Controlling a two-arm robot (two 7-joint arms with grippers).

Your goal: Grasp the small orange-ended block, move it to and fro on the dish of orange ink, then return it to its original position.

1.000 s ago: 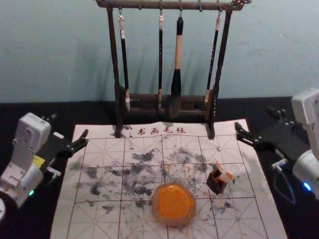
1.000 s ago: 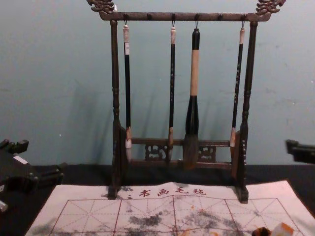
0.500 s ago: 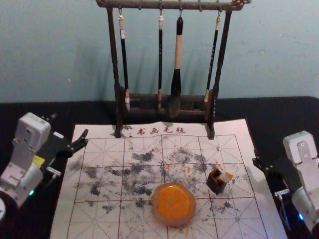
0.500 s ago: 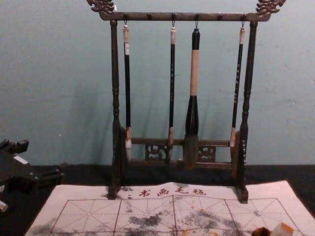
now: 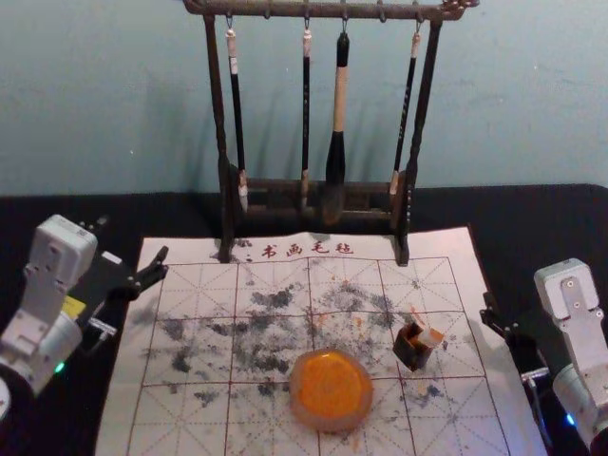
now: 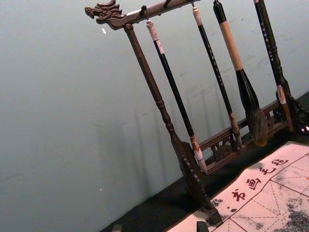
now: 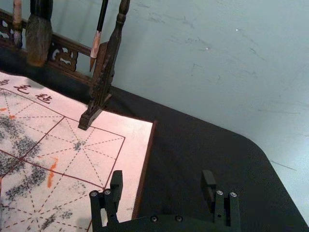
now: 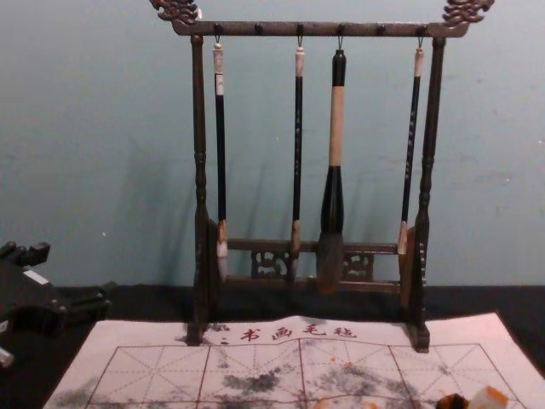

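- See a shallow round translucent dish (image 5: 296, 410), holding orange ink (image 5: 331, 384), set on the white gridded felt mat (image 5: 185, 432).
- Find a small dark square box (image 5: 410, 353) on the mat too, right of the dish and apart from it.
- See the small pale orange-ended block (image 5: 432, 338) tilted at the box's right side; cannot tell how deep inside it.
- Find the right hand (image 5: 494, 315) beside the mat's right edge, well apart from the box; see its fingers spread and gripping nothing.
- Find the left hand (image 5: 133, 239) near the mat's far left corner, fingers parted, gripping nothing.
- See four hanging brushes (image 5: 339, 114) on the dark carved wooden rack (image 5: 217, 95) behind, and the black counter (image 5: 527, 211) under everything.
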